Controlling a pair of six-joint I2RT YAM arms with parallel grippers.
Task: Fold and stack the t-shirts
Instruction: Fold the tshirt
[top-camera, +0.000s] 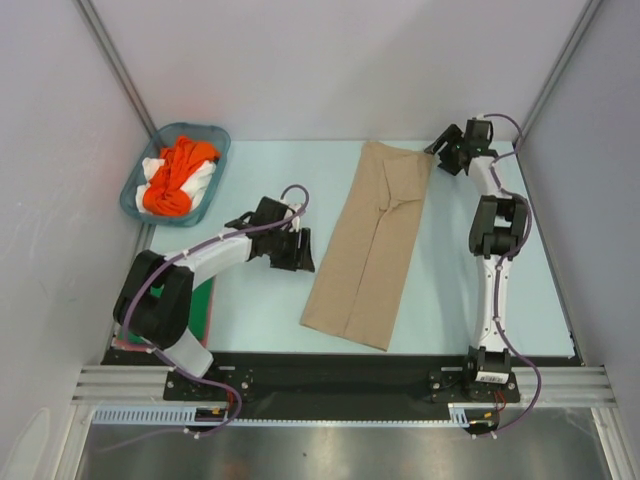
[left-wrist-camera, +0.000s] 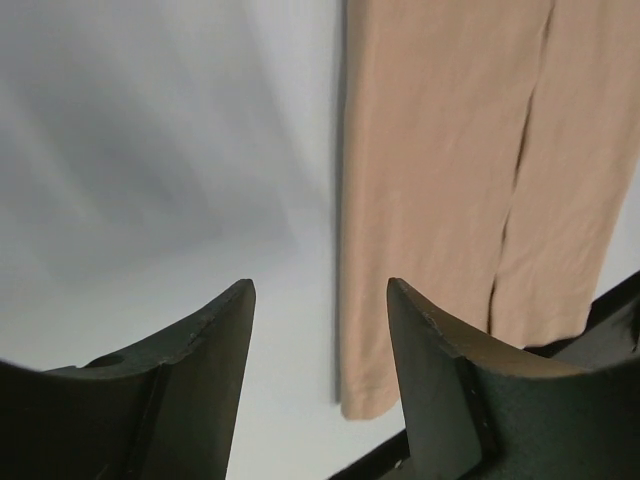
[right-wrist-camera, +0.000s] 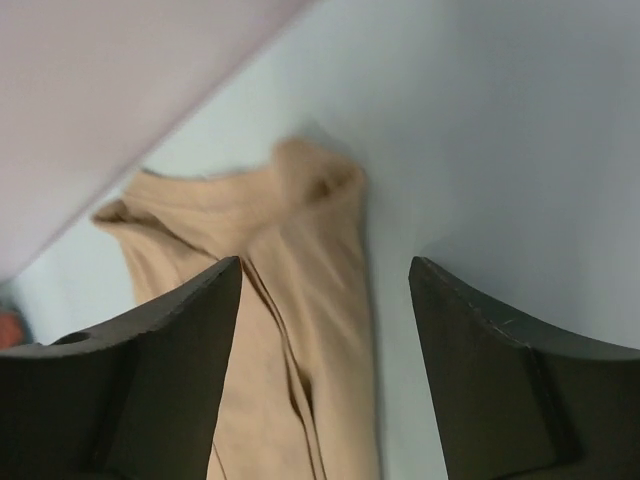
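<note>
Two grippers are standing with their jaws spread wide and nothing between them. The left gripper (left-wrist-camera: 320, 290) is hovering over bare table (top-camera: 260, 300), its fingers pointing toward the long left edge of the tan-beige t-shirt (top-camera: 370, 250) but staying apart from it. The right gripper (right-wrist-camera: 325, 262) is hanging at the far right of the table, just beside the shirt's far right corner, where the cloth is bunching up a little. Whether a fingertip is grazing it, I cannot tell. The tan-beige t-shirt is lying mid-table, folded lengthwise into a long narrow strip that is running from the far edge toward the near edge and slanting leftward as it comes nearer. A teal basket (top-camera: 195, 126) is sitting in the far left corner, holding an orange t-shirt (top-camera: 178, 180) tangled with a white t-shirt (top-camera: 152, 168). Dark green cloth (top-camera: 203, 312) with a reddish edge is showing under the left arm's elbow, mostly hidden.
</note>
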